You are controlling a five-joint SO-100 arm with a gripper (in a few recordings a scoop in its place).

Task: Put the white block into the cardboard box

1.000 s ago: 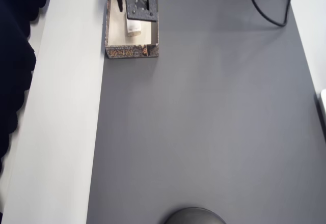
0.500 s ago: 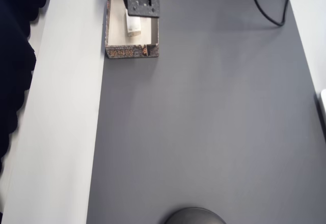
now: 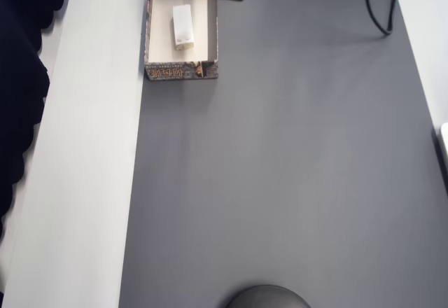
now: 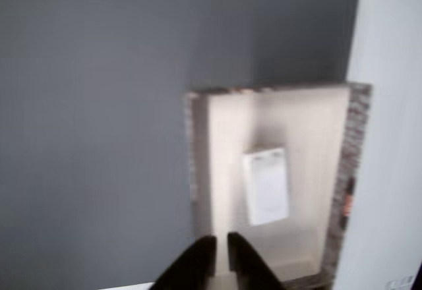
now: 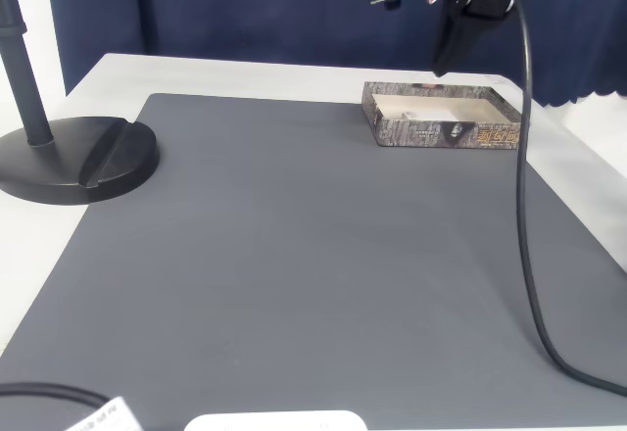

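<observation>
1. Spanning the near foreground of the fixed view, the grey bench (image 5: 294,274) lies bare.
2. Farther back, the white block (image 3: 183,26) lies flat inside the cardboard box (image 3: 180,72), so the task looks done.
3. Its long axis follows the box's length.
4. Above, the jaws (image 4: 219,250) hang clenched, grasping nothing.

Wrist view, blurry: cardboard box (image 4: 343,171) sat at grey mat's (image 4: 92,105) right edge, pale table strip (image 4: 389,105) just beyond it. White block (image 4: 266,186) lay flat on box's cream floor, slightly tilted, apart from walls. Gripper (image 4: 221,254) tips at btm centre, nearly together, nothing between, above box's near end.
</observation>
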